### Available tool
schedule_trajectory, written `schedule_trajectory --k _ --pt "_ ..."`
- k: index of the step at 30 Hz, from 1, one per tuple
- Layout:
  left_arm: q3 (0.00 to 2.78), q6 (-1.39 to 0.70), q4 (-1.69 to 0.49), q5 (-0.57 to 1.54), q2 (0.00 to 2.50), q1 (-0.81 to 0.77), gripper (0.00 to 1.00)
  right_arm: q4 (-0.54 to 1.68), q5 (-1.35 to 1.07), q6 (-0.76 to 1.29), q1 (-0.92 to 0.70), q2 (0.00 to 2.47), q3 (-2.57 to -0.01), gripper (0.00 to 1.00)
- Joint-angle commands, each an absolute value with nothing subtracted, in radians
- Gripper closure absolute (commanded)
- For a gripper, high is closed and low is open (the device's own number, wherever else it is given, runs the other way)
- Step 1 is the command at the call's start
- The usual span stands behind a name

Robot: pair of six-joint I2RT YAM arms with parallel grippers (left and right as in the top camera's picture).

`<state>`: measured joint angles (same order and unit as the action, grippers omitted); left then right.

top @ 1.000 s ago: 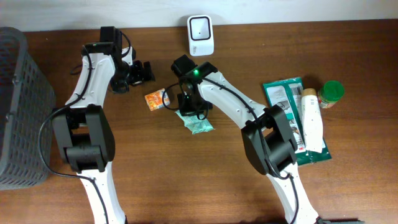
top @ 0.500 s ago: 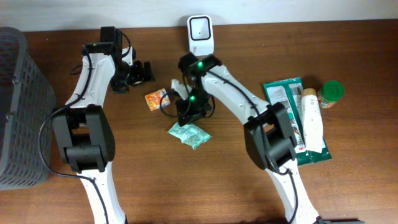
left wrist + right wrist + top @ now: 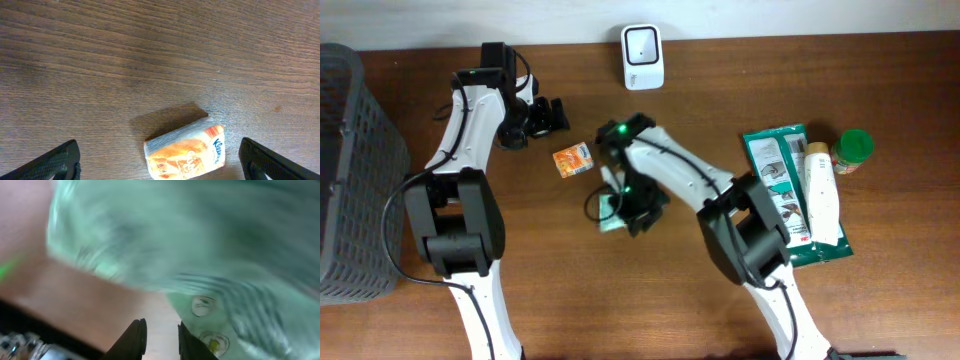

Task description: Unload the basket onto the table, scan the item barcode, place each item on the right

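A white barcode scanner [image 3: 642, 55] stands at the table's back edge. A pale green packet [image 3: 609, 219] lies flat on the wood mid-table, and it fills the right wrist view as a blurred green sheet [image 3: 200, 245]. My right gripper [image 3: 638, 212] hangs low over its right side. Its jaws [image 3: 161, 325] are narrowly open, with bare table showing between them. A small orange tissue packet [image 3: 573, 159] lies left of that. My left gripper [image 3: 558, 115] hovers wide open just behind the orange packet [image 3: 187, 152], nothing between its fingers [image 3: 60, 162].
A grey mesh basket [image 3: 350, 170] stands at the left edge. At the right lie a large dark green bag [image 3: 775, 170], a white bottle [image 3: 820, 190] on top of it, and a jar with a green lid [image 3: 853, 148].
My right gripper went from shut on the green packet to narrowly open, moved slightly left, then came forward and down over the packet, which now lies further front-left. The left arm stayed still.
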<state>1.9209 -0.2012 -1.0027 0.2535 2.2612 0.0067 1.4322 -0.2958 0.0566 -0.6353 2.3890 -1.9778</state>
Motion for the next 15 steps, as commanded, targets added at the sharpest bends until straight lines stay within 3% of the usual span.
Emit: schedule_trajectory --k 1,3,6,7,8,9,10,15 --pt "1.932 -0.185 -1.012 0.258 2.269 -0.009 0.01 1.396 -0.229 0.068 -0.528 2.363 -1.973 0.79" --pt "1.929 -0.185 -1.011 0.258 2.27 -0.025 0.01 1.392 -0.318 -0.031 -0.485 2.363 -1.973 0.85" --pt "1.929 -0.185 -1.011 0.257 2.275 -0.043 0.01 1.42 -0.39 -0.153 -0.456 2.357 -2.009 0.85" --pt "1.929 -0.185 -1.011 0.258 2.275 -0.044 0.13 1.436 -0.39 -0.173 -0.443 2.349 -2.041 0.85" --pt "1.929 -0.185 -1.011 0.268 2.275 -0.044 0.35 1.444 -0.389 -0.179 -0.431 2.344 -2.074 0.85" --pt "1.929 -0.185 -1.016 0.312 2.274 -0.042 0.73 1.448 -0.39 -0.179 -0.411 2.342 -2.112 0.84" --pt "1.934 -0.184 -1.034 0.363 2.272 -0.035 0.98 1.448 -0.391 -0.179 -0.395 2.342 -2.143 0.8" --pt "1.938 -0.068 -1.217 0.491 2.198 -0.022 1.0 1.369 -0.47 -0.214 -0.319 2.348 -2.201 0.68"
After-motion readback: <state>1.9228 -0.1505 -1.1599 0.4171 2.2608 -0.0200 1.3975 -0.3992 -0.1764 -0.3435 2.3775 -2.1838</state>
